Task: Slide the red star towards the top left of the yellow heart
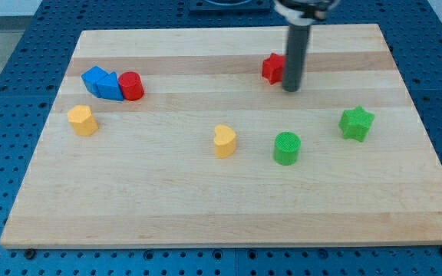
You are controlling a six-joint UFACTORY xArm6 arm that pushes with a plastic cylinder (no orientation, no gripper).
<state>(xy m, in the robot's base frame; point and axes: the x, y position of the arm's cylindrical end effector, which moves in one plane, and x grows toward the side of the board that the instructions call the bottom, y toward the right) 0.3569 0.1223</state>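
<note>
While my tip (291, 89) touches the red star's (272, 68) right side near the view's top, grasping nothing, the push seems barely begun; next should drive it left-downward toward the yellow heart (224, 141).

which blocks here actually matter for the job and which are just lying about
In the job:
- red star, partly behind the rod
- yellow heart
- my tip, at the star's right edge

Lying about:
- blue blocks
- red cylinder
- yellow block at the view's left
- green cylinder
- green star
</note>
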